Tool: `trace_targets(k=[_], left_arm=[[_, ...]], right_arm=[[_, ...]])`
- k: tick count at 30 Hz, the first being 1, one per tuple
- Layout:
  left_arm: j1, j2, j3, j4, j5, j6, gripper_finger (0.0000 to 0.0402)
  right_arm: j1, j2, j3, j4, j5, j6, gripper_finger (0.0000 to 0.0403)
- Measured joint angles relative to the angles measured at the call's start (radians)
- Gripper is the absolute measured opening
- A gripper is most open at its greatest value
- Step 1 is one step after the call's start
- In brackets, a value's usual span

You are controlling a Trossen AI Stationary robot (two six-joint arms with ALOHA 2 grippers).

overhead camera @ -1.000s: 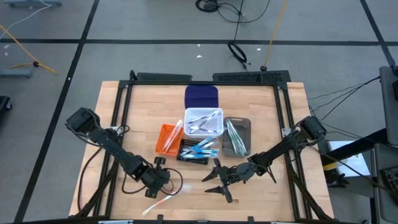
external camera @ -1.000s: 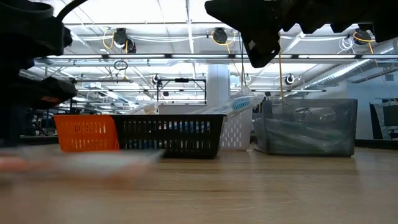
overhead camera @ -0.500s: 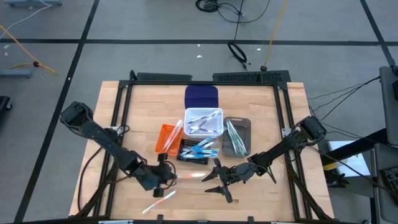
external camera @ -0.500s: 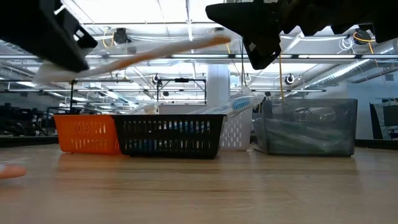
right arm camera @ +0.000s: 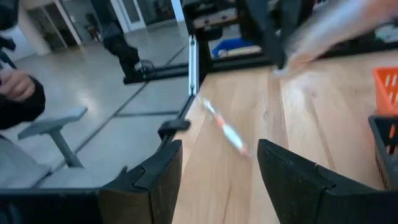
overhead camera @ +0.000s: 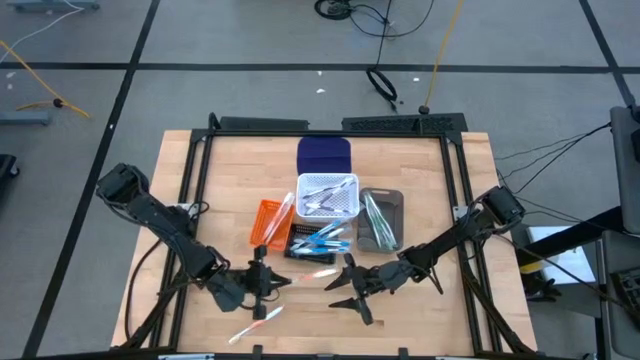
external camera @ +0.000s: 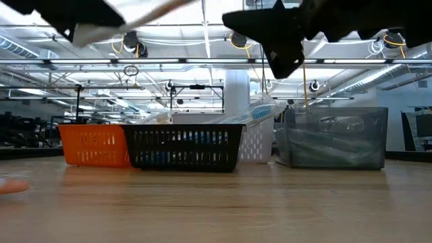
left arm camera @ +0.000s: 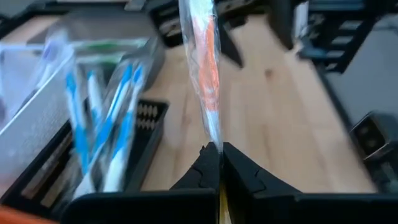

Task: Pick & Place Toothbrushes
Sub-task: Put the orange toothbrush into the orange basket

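My left gripper (overhead camera: 264, 283) hangs above the table's near middle, shut on an orange-and-white toothbrush (overhead camera: 312, 274) in a clear wrapper. The brush points toward my right gripper, in front of the black bin (overhead camera: 318, 245), which holds blue toothbrushes. A second toothbrush (overhead camera: 255, 325) lies flat on the wood near the front edge and also shows in the right wrist view (right arm camera: 227, 129). My right gripper (overhead camera: 345, 292) waits open just right of the held brush, its fingers (right arm camera: 155, 180) wide apart with nothing between them. My left gripper pinches one end of the toothbrush (left arm camera: 213, 142) between its two shut fingertips. The fingers point toward the table's right, slanting a little down. The brush runs on past the tips along their line. It is lifted clear of the table (external camera: 158, 12).
An orange bin (overhead camera: 268, 222), a white bin (overhead camera: 327, 196) and a grey bin (overhead camera: 380, 218) holding toothbrushes stand clustered at the table's middle, with a dark blue box (overhead camera: 325, 155) behind them. A black frame (overhead camera: 200, 160) borders the table. A person's hand (right arm camera: 17, 84) shows beyond the table.
My left gripper has shut on a toothbrush that lay on the table and has lifted it clear. Meanwhile it tipped from pointing steeply down to nearly level. The brush has risen and now points toward my right gripper. The other toothbrush stayed on the wood.
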Motion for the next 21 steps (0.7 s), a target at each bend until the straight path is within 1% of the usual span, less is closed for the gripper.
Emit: trace_targets(k=[4,7,13,16,18,19,21], left_arm=[[-0.013,0.000,0.000,0.092,-0.001,0.075,0.0001],[-0.015,0.000,0.000,0.138,-0.001,0.105,0.0002],[-0.011,0.000,0.000,0.145,-0.034,0.115,0.0002],[-0.012,0.000,0.000,0.145,-0.034,0.115,0.0001],[-0.012,0.000,0.000,0.146,-0.034,0.115,0.0003],[-0.012,0.000,0.000,0.146,-0.035,0.114,0.0002],[-0.012,0.000,0.000,0.146,-0.037,0.111,0.0001]], right_arm=[[-0.018,0.000,0.000,0.056,0.003,-0.013,0.0201],[-0.041,0.000,0.000,0.134,0.004,-0.034,0.0201],[-0.073,0.000,0.000,0.301,0.002,-0.117,0.0201],[-0.081,0.000,0.000,0.346,0.003,-0.146,0.0197],[-0.082,0.000,0.000,0.364,0.007,-0.153,0.0183],[-0.082,0.000,0.000,0.367,0.022,-0.156,0.0169],[-0.081,0.000,0.000,0.357,0.074,-0.158,0.0127]])
